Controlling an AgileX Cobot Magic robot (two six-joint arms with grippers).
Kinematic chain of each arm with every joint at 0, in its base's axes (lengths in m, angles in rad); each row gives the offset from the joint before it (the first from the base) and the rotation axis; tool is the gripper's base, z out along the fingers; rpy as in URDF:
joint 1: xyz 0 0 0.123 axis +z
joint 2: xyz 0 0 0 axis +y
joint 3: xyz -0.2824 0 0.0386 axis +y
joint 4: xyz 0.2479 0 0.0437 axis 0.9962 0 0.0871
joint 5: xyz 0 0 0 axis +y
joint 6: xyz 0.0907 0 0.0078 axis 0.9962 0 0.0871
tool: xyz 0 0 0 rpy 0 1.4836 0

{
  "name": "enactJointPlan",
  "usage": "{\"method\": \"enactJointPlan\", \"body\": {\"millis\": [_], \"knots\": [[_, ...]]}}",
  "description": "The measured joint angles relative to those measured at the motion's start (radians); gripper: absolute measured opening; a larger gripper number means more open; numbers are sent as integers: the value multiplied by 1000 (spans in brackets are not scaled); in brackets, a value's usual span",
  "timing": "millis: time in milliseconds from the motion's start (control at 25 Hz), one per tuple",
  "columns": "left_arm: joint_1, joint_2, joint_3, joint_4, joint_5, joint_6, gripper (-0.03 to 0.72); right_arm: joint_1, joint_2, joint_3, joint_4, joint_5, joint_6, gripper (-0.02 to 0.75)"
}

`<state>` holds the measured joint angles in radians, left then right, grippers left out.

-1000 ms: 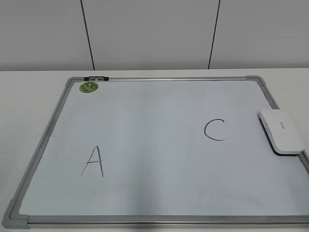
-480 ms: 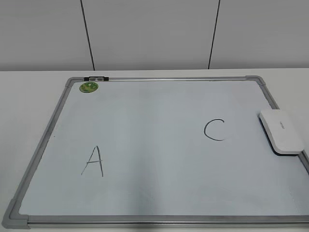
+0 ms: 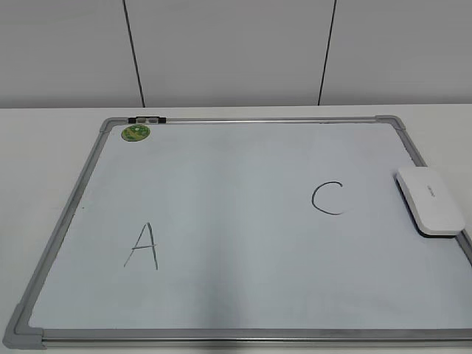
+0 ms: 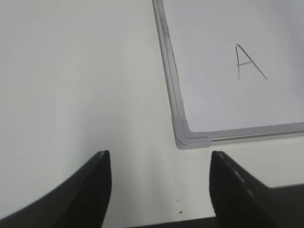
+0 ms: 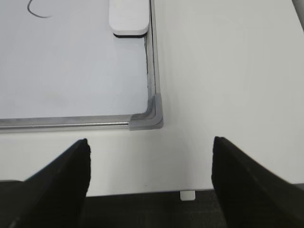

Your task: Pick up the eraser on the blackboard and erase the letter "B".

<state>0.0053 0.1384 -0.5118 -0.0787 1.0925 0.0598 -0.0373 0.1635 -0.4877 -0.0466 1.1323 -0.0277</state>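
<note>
The blackboard (image 3: 243, 221), a white dry-erase board in a grey frame, lies flat on the white table. The white eraser (image 3: 430, 200) rests on its right edge; it also shows in the right wrist view (image 5: 128, 16). Only an "A" (image 3: 142, 246) and a "C" (image 3: 327, 198) are written on the board; no "B" shows between them. My left gripper (image 4: 159, 159) is open and empty above the table by the board's near left corner (image 4: 190, 137). My right gripper (image 5: 150, 145) is open and empty by the near right corner (image 5: 149, 118). Neither gripper shows in the exterior view.
A round green sticker (image 3: 136, 133) and a small black-and-silver clip (image 3: 146, 119) sit at the board's far left corner. A white panelled wall rises behind the table. The table's near edge (image 5: 142, 192) runs just below my right gripper.
</note>
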Motion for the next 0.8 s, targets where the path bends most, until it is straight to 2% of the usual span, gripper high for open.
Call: {"method": "enactJointPlan", "body": {"millis": [320, 800], "knots": [[23, -127, 0, 0, 4, 0, 479, 0, -168, 0, 0, 3, 0, 591], [24, -129, 0, 0, 8, 0, 479, 0, -179, 0, 0, 6, 0, 591]]}}
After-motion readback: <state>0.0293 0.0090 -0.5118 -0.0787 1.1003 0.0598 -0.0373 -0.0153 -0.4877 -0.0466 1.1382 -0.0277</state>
